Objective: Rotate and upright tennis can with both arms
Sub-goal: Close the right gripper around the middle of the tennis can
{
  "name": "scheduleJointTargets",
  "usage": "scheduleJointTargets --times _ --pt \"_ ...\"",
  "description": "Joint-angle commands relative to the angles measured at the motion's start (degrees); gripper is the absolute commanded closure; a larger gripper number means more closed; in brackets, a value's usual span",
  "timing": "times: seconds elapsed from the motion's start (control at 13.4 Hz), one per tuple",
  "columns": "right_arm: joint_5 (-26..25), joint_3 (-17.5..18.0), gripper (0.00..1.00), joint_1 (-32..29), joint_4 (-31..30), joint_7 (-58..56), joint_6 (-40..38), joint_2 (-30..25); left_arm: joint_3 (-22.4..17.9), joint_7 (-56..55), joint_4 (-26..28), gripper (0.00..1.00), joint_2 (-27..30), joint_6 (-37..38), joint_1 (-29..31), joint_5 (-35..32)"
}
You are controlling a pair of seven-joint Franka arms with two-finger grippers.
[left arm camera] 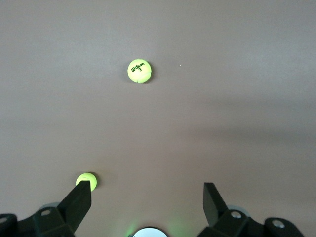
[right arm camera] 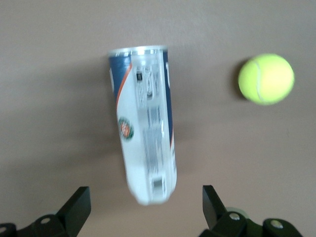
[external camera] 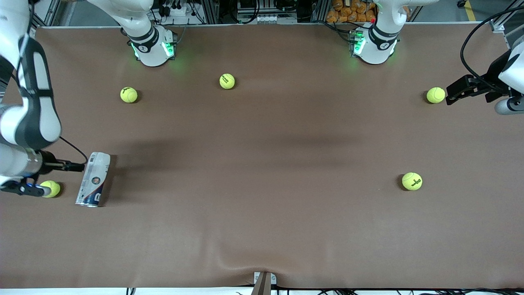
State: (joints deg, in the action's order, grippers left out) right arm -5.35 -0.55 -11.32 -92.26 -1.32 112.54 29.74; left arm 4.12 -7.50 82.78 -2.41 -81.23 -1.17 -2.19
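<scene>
The tennis can lies on its side on the brown table at the right arm's end, with its blue, metal-rimmed end nearer the front camera. My right gripper hangs open over the can's white end. In the right wrist view the can stretches away from between the open fingers of that gripper, and nothing touches it. My left gripper is open and empty in the air at the left arm's end of the table, beside a tennis ball. In the left wrist view that gripper holds nothing.
Several tennis balls lie loose. One ball is right beside the can and shows in the right wrist view. Others lie near the bases, and one at the left arm's end. The left wrist view shows two balls.
</scene>
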Motion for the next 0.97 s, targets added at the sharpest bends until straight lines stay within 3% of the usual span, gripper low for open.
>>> scheduleJointTargets --times 0.0,0.52,0.89 --pt "-1.06 0.90 0.00 -0.89 0.77 -1.93 4.52 3.30 0.27 0.47 -0.08 0.00 -0.14 -0.33 0.38 -0.71" --pt "-0.54 1.07 0.00 -2.47 -1.08 -7.72 9.36 9.54 0.27 0.47 -0.08 0.00 -0.58 -0.33 0.20 -0.80" --pt "4.82 1.16 0.00 -2.83 -3.19 -8.61 9.37 10.17 0.27 0.47 -0.07 0.00 -0.58 -0.33 0.12 -0.80"
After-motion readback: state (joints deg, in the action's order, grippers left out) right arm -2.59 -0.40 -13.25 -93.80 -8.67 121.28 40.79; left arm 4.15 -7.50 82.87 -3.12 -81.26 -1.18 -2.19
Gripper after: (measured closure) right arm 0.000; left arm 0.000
